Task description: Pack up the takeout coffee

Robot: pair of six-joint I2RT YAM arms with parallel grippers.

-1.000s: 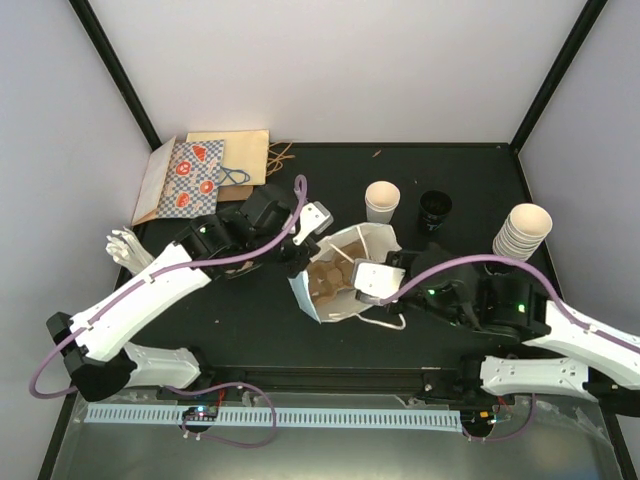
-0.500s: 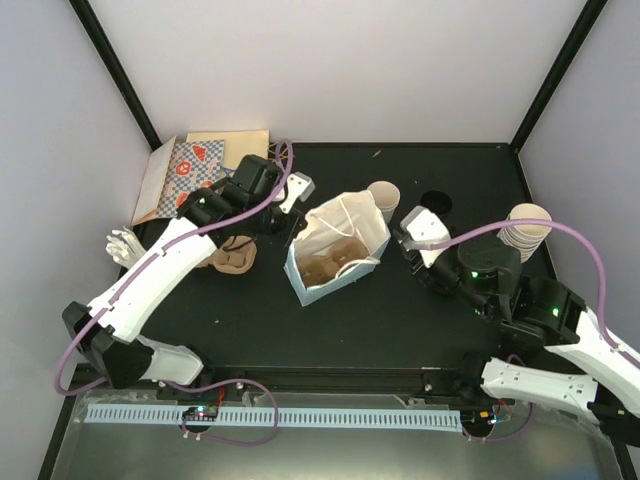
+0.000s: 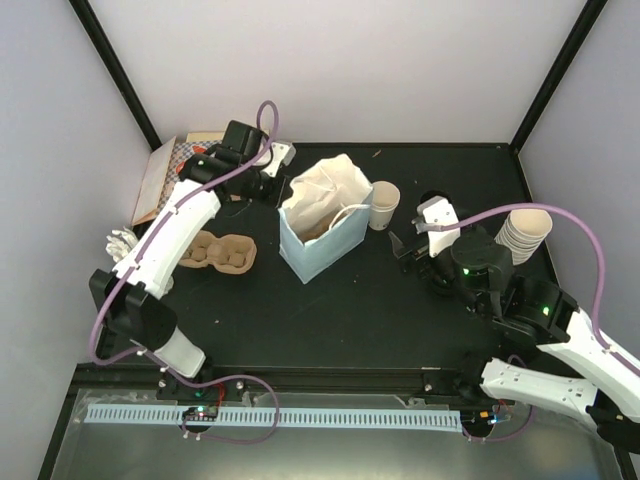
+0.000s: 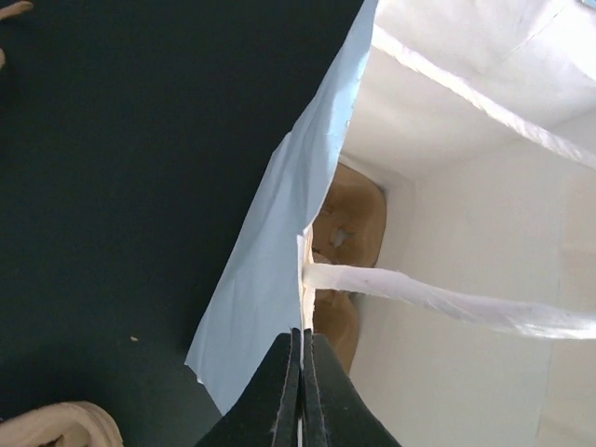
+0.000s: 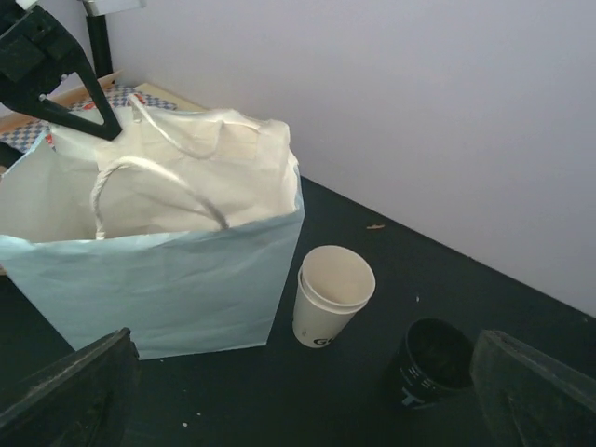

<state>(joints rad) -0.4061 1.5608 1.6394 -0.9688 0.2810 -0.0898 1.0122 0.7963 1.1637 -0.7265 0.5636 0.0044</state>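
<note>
The takeout coffee is out of view. The light blue paper bag [image 3: 318, 242] stands upright mid-table with its mouth open. My left gripper [image 3: 284, 192] is shut on the bag's left rim [image 4: 304, 279], just beside a white handle. A brown carrier [image 4: 352, 223] shows inside the bag. My right gripper [image 3: 412, 243] is open to the right of the bag, holding nothing. Ahead of it stand lidless cream paper cups [image 5: 331, 296], nested, just right of the bag [image 5: 168, 279]. Beside them is a black cup [image 5: 430, 358].
Another brown cup carrier [image 3: 222, 252] lies left of the bag. A tall stack of cream cups [image 3: 525, 232] stands at the right. Flat patterned and brown bags [image 3: 190, 170] lie at the back left corner. White pieces [image 3: 122, 245] sit at the left edge.
The bag stood upright with both grippers at it; now it still stands upright, shifted back-left with the left gripper. The right gripper let go, opened and drew back to the right.
</note>
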